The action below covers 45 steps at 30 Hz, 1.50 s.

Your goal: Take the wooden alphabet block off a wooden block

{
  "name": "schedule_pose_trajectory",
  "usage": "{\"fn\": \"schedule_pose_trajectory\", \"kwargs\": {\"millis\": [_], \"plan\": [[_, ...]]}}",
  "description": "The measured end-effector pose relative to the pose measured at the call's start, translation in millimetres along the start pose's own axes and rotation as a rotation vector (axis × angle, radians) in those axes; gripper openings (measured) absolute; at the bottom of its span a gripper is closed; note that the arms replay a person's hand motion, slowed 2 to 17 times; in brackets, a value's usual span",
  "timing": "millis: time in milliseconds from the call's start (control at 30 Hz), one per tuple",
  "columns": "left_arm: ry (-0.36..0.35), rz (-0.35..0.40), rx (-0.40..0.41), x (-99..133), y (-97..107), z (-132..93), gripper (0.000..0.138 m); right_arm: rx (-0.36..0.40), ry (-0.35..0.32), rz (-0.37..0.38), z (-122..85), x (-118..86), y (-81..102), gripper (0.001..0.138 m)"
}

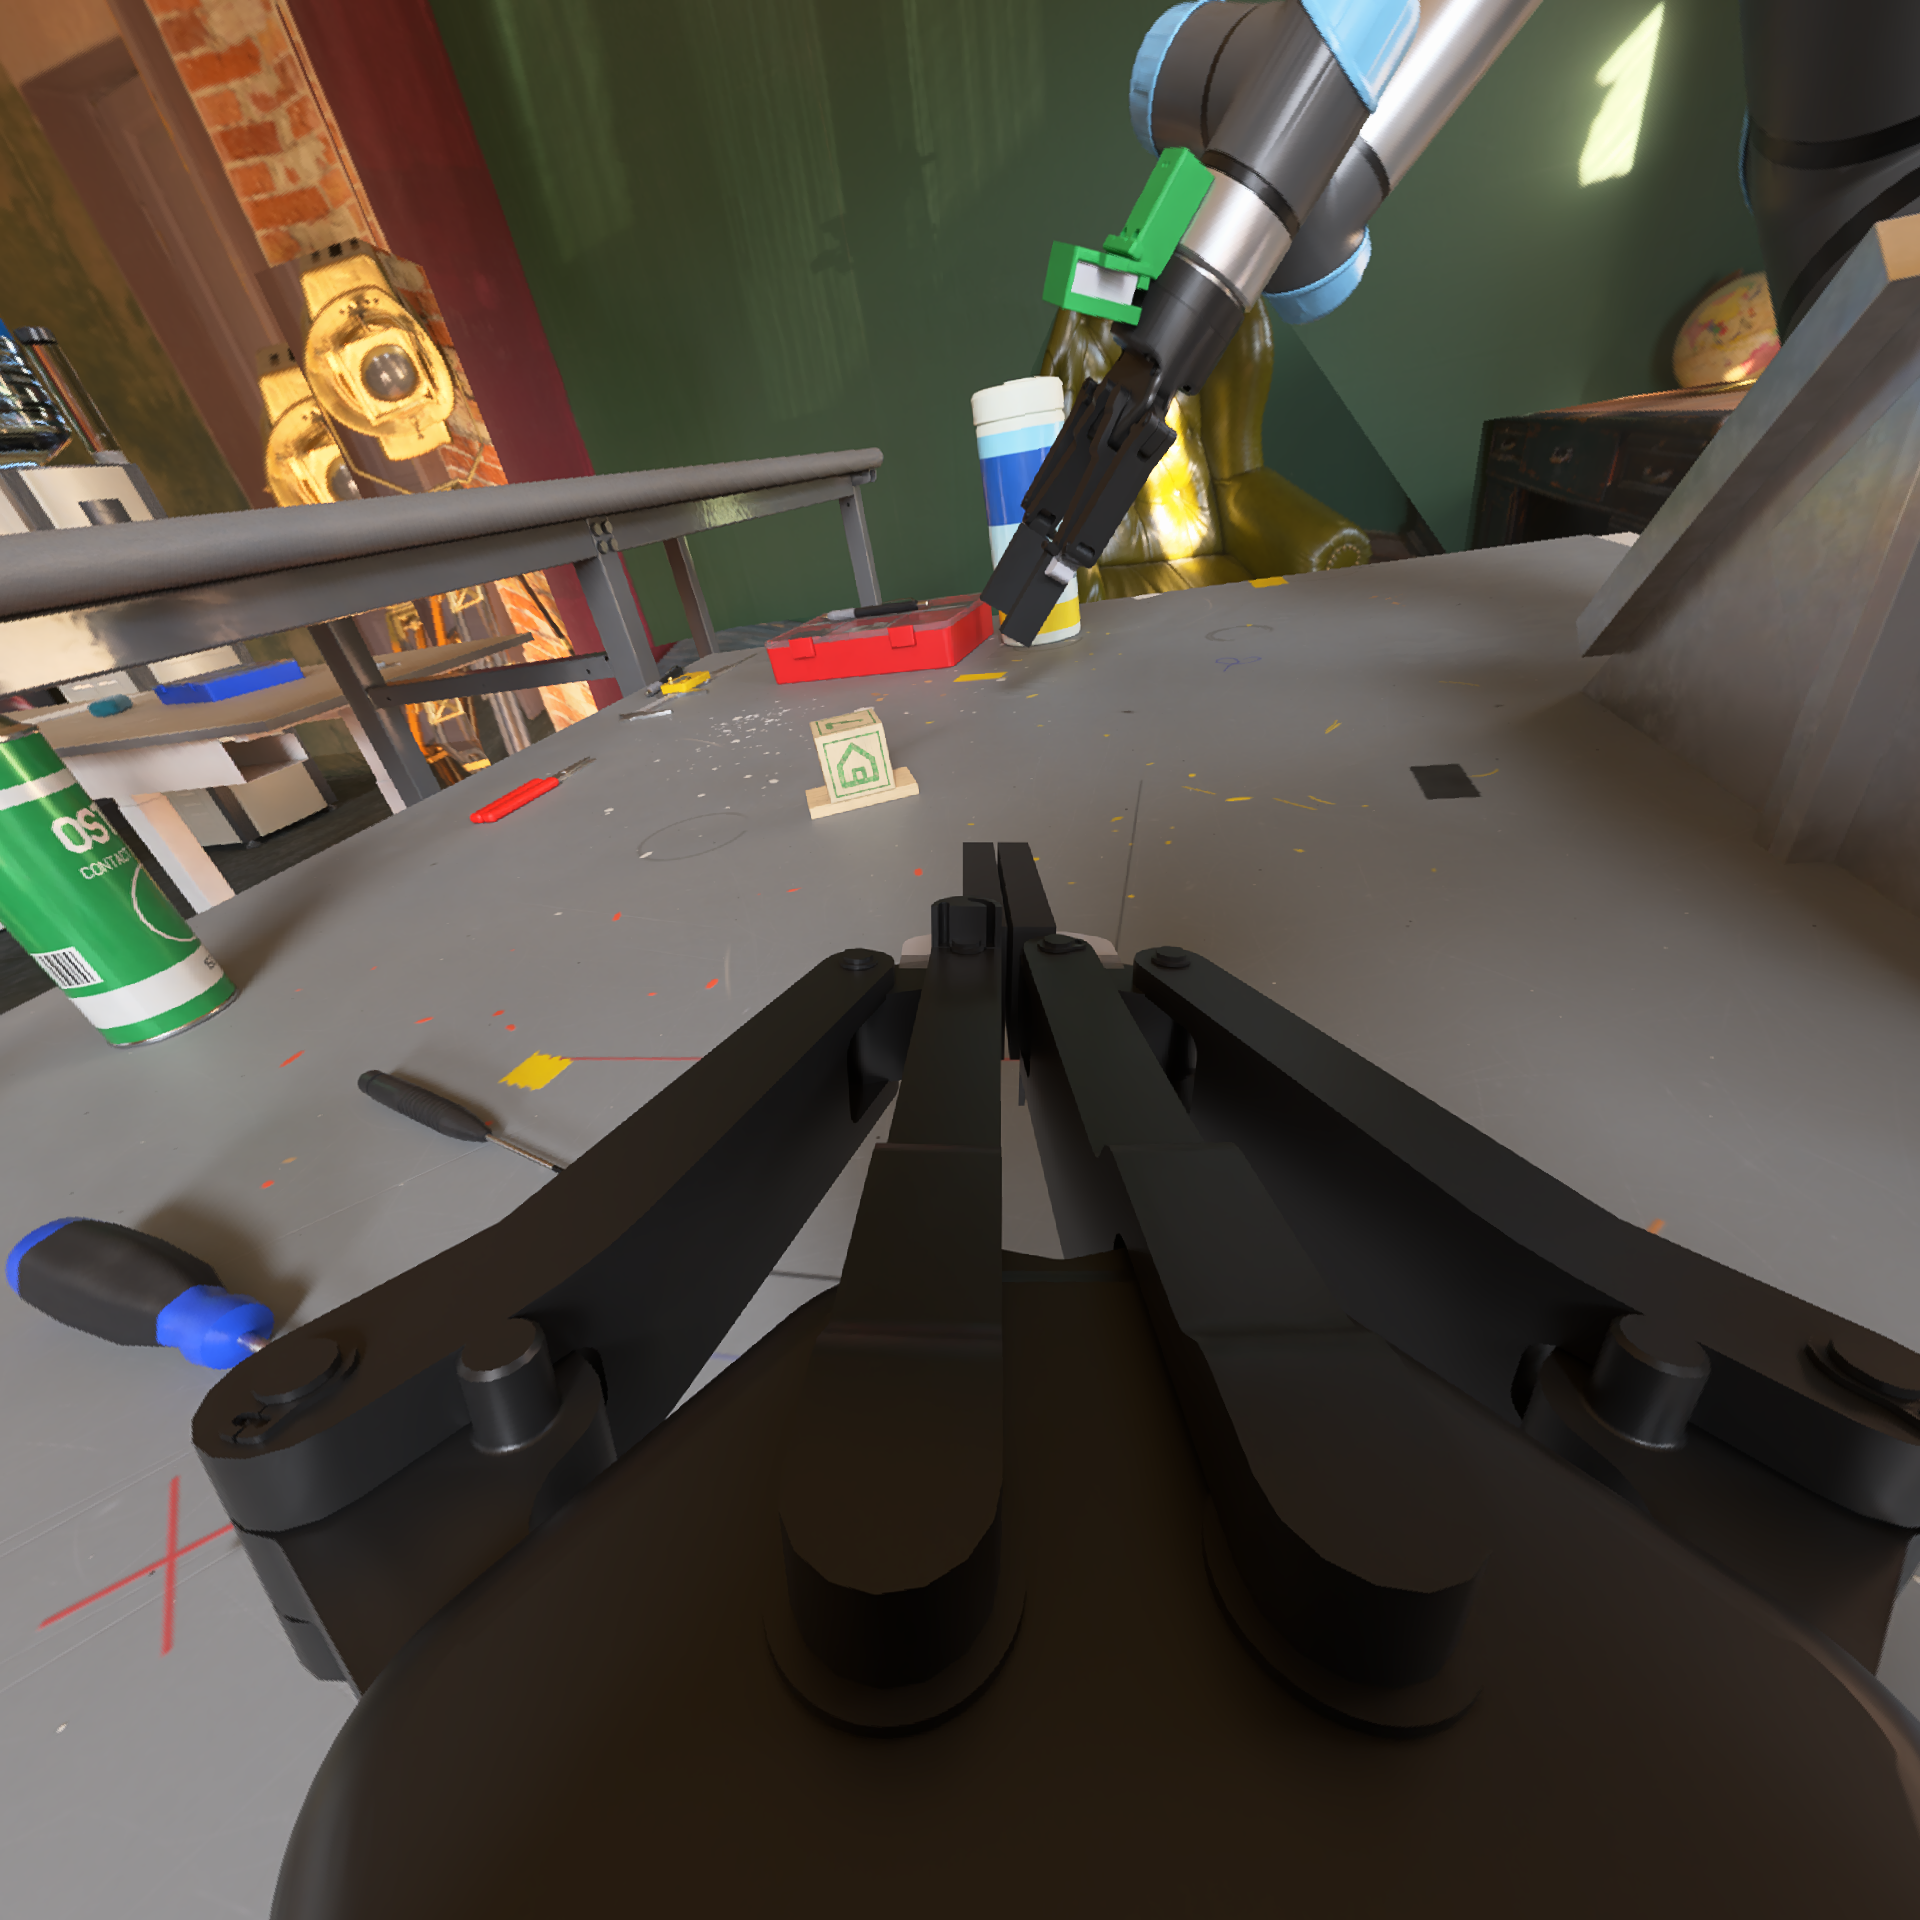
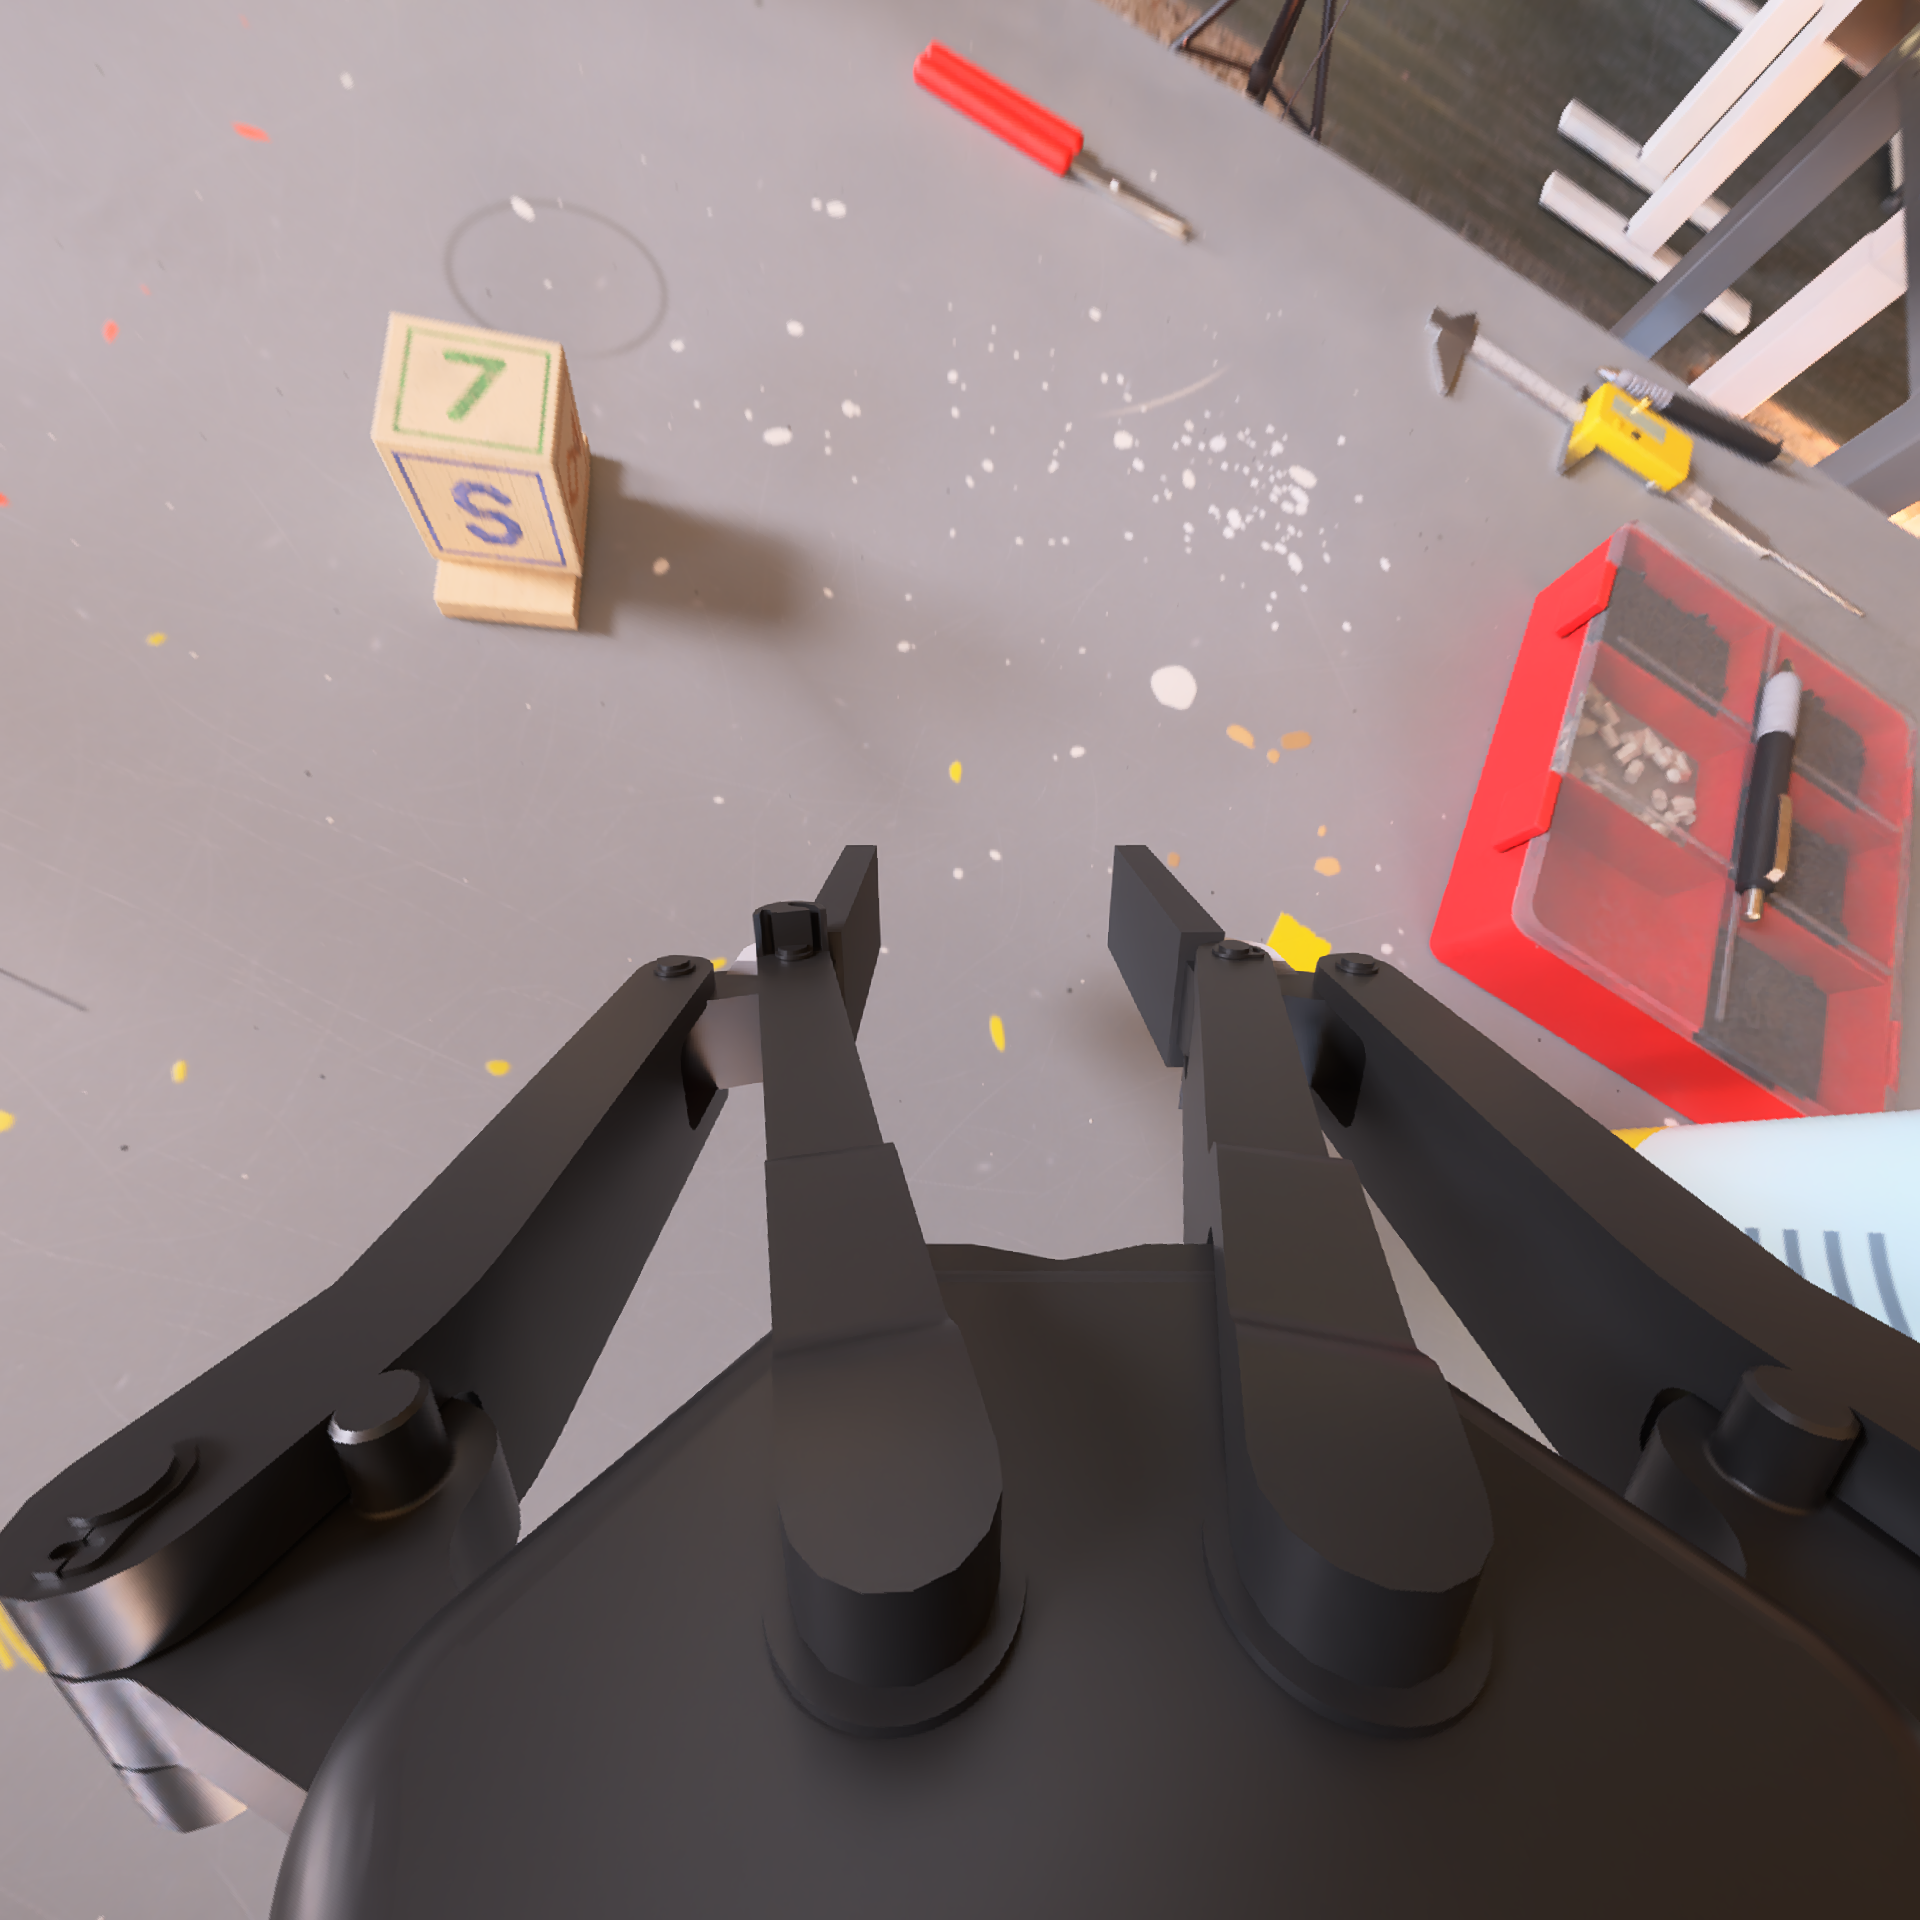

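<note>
Right wrist view: the alphabet block (image 2: 480, 447) sits on a flat wooden block (image 2: 507, 597) on the worktop (image 2: 935, 644), ahead-left of the empty, half-spread right gripper (image 2: 994, 883) (light, rigid, smooth-sided, so probably best pinched across opposite upright faces).

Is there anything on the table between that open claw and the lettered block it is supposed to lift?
Nothing visible. In the right wrist view only bare table lies between the right gripper, whose jaws stand open, and the alphabet block on its flat wooden block. The red box sits off to the side.
</note>
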State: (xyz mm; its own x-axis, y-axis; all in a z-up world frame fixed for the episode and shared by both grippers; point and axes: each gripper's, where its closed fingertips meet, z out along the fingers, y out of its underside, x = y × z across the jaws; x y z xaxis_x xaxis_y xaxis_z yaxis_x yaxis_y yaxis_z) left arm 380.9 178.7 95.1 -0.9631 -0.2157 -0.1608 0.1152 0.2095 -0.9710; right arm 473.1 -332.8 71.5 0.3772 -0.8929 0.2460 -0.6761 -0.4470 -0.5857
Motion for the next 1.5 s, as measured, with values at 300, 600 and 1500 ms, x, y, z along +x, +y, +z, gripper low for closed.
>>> {"fn": "schedule_pose_trajectory", "kwargs": {"millis": [300, 600, 1500], "plan": [[-0.006, 0.007, 0.006, 0, -2, -1, 0.001, 0.223, -0.003, 0.03, -49, -20, -46.9, 0.057], [-0.008, 0.001, 0.003, 0, -2, -1, 0.001, 0.38, -0.042, -0.045, -90, -75, -88.0, 0.054], [0.015, 0.007, 0.01, 7, -4, 0, 0.001, 0.119, -0.187, -0.036, -6, -171, -131.9, 0.062]]}}
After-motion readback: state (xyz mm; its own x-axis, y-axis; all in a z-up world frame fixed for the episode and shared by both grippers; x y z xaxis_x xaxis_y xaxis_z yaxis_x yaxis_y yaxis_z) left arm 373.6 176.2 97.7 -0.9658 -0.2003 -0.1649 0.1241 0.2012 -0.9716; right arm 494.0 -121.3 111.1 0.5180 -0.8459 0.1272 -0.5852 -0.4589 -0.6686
